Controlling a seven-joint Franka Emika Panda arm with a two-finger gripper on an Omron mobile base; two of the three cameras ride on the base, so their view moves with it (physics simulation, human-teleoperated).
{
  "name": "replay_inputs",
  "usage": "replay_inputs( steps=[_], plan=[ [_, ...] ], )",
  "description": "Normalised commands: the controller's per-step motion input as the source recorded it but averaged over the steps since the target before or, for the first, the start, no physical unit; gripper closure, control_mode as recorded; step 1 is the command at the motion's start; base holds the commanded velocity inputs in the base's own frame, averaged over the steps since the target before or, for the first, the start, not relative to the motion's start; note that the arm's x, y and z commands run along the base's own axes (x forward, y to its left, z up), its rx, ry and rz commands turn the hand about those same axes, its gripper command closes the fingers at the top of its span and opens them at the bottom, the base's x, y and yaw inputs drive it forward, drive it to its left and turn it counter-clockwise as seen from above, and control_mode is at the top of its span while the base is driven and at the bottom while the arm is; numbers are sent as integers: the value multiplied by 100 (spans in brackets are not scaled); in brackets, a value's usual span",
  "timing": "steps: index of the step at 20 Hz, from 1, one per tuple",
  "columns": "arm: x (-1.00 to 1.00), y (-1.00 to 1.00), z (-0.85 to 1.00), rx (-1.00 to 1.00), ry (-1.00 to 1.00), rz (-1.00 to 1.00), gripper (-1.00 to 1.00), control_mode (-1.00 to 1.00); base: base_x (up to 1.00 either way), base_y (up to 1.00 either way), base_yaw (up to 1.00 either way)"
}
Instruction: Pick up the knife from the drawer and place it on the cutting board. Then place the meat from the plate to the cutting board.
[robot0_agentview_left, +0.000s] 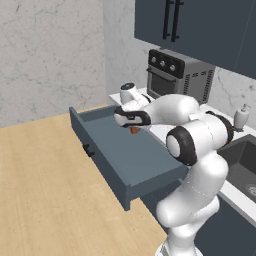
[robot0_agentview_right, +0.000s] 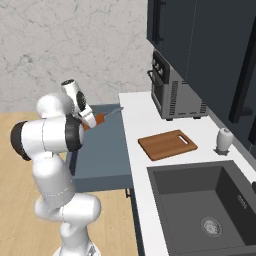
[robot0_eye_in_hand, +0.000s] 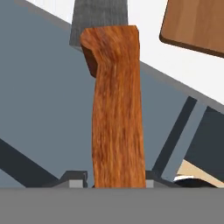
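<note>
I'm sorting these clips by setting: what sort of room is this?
A kitchen, rendered rather than real: a white counter carries a toaster oven and a wooden cutting board, with a dark sink set into it and an open drawer below.

Knife (robot0_eye_in_hand: 117, 105) blade cut off by top edge; cutting board (robot0_eye_in_hand: 196, 22) partly cropped.

I stand in a kitchen. A toaster oven (robot0_agentview_right: 172, 92) sits on my white surface (robot0_agentview_right: 145, 120) at the upper middle of the right base view, below dark wall cabinets (robot0_agentview_right: 210, 45). A dark sink (robot0_agentview_right: 205, 210) fills the lower right, a soap dispenser (robot0_agentview_right: 223, 139) beside it. Marbled wall (robot0_agentview_left: 50, 55) upper left, wood floor (robot0_agentview_left: 45, 200) lower left.
</note>
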Motion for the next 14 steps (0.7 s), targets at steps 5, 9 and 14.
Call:
replay_inputs(
  steps=[5,9,14],
  plan=[
    [-55,-100,86,-4,6,-4,100,-100,0,0,0],
    [21,-100,16,-7,43,-13,100,-100,0,0,0],
    [42,-100,-1,-4,41,-4,100,-100,0,0,0]
  ],
)
